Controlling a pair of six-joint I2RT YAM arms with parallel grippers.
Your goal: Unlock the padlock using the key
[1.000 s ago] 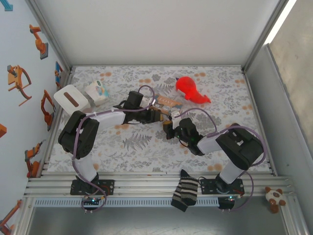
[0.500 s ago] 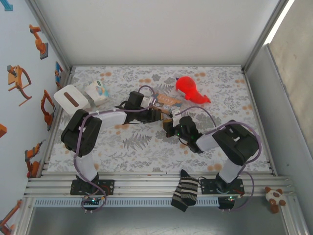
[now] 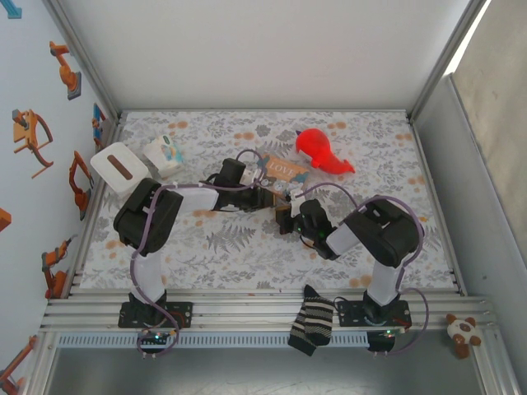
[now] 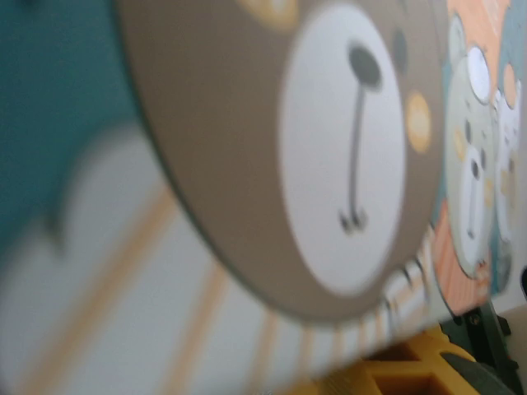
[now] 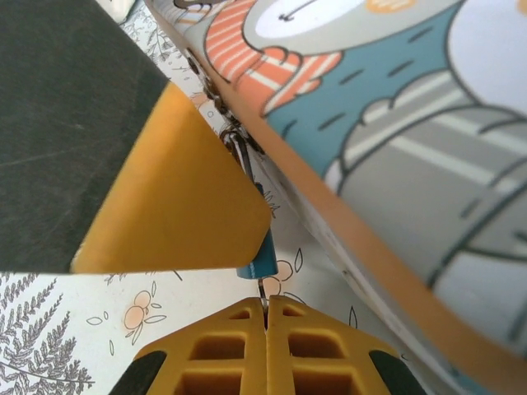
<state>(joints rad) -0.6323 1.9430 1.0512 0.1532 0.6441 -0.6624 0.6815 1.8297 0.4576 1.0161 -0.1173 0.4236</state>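
The tiny dark padlock with a blue part (image 5: pixel 263 257) hangs just beside the cartoon-printed tin box (image 5: pixel 395 123). Its long axis points down into the right gripper (image 5: pixel 267 309), whose jaws are closed on a thin metal strip (image 5: pixel 263 290). The left gripper (image 3: pixel 268 197) sits against the tin, and its jaws are partly open.

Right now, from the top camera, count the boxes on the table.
3: a white box at the left edge, a small patterned box beside it, and the LOVE tin mid-table beyond the arms. The arms may hide more.
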